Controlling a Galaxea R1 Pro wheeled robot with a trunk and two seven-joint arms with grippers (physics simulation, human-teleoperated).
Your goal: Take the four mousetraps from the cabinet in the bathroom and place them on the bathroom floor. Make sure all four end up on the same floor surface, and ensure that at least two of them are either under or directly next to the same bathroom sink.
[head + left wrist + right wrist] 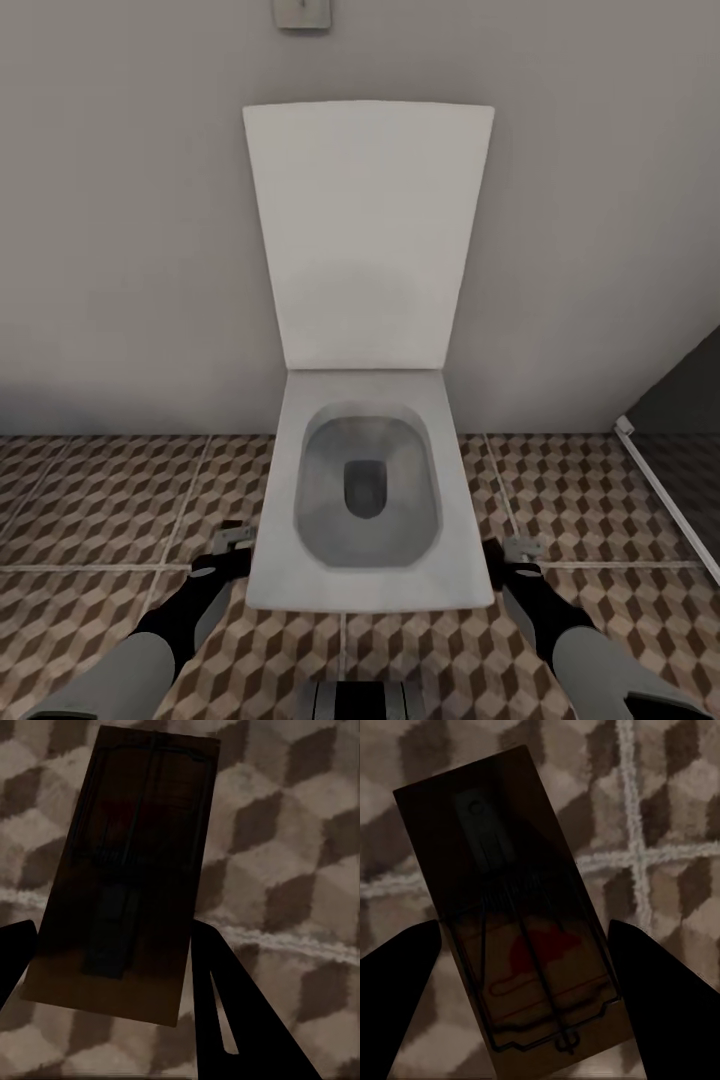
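A dark-brown mousetrap (pixel 124 870) sits flat between my left gripper's (pixel 112 926) fingers, over the cube-patterned bathroom floor (pixel 300 870). My right gripper (pixel 523 924) is shut on another mousetrap (pixel 510 907), which has a red mouse print and a wire bar, above a crossing of grout lines. In the head view my left gripper (pixel 232 540) and right gripper (pixel 520 552) hang low over the bathroom floor (pixel 100 500), one on each side of the toilet bowl. The cabinet and the sink are out of view.
A white toilet (pixel 365 590) with its lid raised against the grey wall stands straight ahead between my arms. A glass partition edge (pixel 665 495) runs along the floor at the right. A small plate (pixel 302 12) is on the wall above.
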